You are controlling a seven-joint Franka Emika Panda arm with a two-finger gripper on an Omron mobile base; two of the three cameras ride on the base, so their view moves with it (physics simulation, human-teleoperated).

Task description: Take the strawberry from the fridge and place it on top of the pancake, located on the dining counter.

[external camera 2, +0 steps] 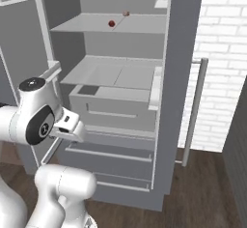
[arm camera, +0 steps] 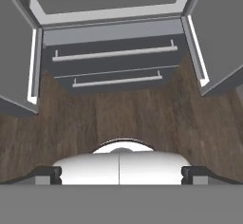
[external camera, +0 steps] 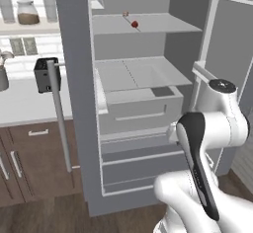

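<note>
Fridge [external camera: 74,103] doors stand wide, the strawberry [external camera: 134,24] sits untouched on the upper shelf at twelve o'clock, claw [arm camera: 118,175] released, pointing floorward — picking and placing all remain.

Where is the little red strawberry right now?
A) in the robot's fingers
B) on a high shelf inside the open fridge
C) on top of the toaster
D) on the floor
B: the strawberry sits on a high shelf inside the open fridge, well above the arm.
</note>
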